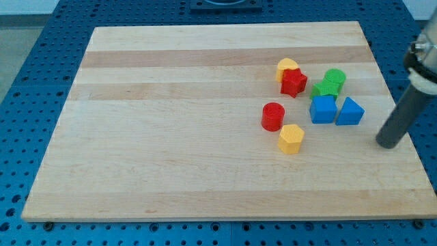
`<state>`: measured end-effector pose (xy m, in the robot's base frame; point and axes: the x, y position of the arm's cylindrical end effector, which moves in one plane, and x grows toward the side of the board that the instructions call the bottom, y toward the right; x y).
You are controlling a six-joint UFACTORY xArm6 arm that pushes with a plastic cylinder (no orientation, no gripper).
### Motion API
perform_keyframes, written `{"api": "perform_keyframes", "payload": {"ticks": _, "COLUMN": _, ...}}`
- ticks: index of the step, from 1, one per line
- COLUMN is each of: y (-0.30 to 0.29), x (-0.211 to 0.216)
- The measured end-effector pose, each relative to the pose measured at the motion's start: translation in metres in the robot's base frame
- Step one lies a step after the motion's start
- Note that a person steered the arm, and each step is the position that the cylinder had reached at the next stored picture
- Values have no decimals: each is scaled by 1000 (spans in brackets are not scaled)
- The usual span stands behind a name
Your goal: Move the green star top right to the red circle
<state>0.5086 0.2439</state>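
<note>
**Tip waits off to the side**

My tip (388, 143) sits bare (touching no block), at the view's right. The green star (326, 88) lies up-left of it, beside a green cylinder (335, 77). Further left: the red circle (273, 116).

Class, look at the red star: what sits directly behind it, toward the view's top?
A yellow block sits behind the red star, touching it. Only its rounded top and left side show; the star covers its lower part, so its full shape cannot be told.
</note>
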Motion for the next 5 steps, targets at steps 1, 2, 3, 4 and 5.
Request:
{"api": "perform_keyframes", "payload": {"ticks": 1, "y": -19, "x": 0}}
{"api": "perform_keyframes", "payload": {"ticks": 2, "y": -19, "x": 0}}
{"api": "perform_keyframes", "payload": {"ticks": 3, "y": -21, "x": -29}}
{"api": "perform_keyframes", "payload": {"ticks": 4, "y": -22, "x": -37}}
{"api": "perform_keyframes", "payload": {"ticks": 5, "y": -22, "x": -37}}
